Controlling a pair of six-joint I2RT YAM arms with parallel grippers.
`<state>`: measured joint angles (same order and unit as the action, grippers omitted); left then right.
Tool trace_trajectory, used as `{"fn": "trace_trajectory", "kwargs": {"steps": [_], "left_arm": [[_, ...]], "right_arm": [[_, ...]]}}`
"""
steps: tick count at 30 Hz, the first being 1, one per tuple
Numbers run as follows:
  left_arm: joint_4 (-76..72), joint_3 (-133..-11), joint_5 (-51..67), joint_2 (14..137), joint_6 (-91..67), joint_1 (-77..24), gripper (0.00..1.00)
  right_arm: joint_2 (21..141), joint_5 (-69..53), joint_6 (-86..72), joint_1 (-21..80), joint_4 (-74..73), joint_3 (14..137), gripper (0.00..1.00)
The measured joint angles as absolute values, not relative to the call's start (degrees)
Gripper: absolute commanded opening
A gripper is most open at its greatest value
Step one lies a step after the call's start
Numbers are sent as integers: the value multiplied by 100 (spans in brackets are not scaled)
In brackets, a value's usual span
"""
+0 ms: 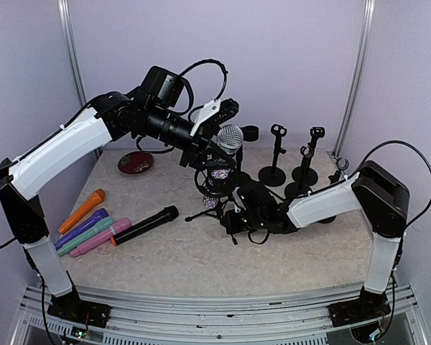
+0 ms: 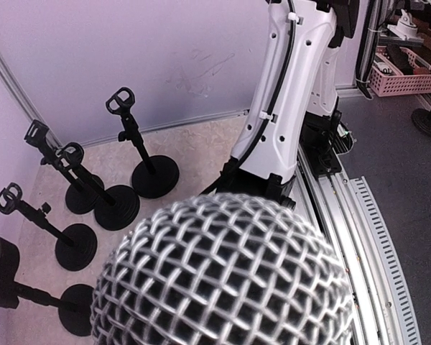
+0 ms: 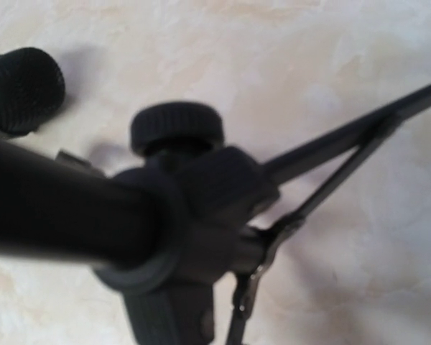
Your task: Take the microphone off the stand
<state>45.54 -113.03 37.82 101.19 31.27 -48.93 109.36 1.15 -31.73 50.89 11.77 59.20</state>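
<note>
One microphone in one tripod stand, table centre — left gripper pinches its neck, right gripper clamps tight on the stand's foot. Five loose microphones lie at 8 o'clock. Left wrist alone counts five round-base stands; right wrist alone shows the stand's knob.

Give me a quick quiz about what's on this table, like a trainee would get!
1. True or false: the silver-headed microphone lies flat on the table.
2. Which gripper is down at the tripod stand's base? A. left B. right
3. How many loose microphones lie on the table's left side?
Key: 1 false, it sits up on the stand, gripped by the left gripper. 2 B, the right gripper. 3 five.
</note>
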Motion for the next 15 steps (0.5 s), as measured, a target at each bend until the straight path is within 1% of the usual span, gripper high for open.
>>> {"fn": "trace_trajectory", "kwargs": {"steps": [7, 15], "left_arm": [[4228, -11432, 3822, 9802, 2917, -4895, 26], [3618, -12073, 4117, 9251, 2742, -4998, 27]], "right_arm": [[11019, 217, -3273, 5089, 1131, 6003, 0], [11043, 248, -3315, 5089, 1068, 6051, 0]]}}
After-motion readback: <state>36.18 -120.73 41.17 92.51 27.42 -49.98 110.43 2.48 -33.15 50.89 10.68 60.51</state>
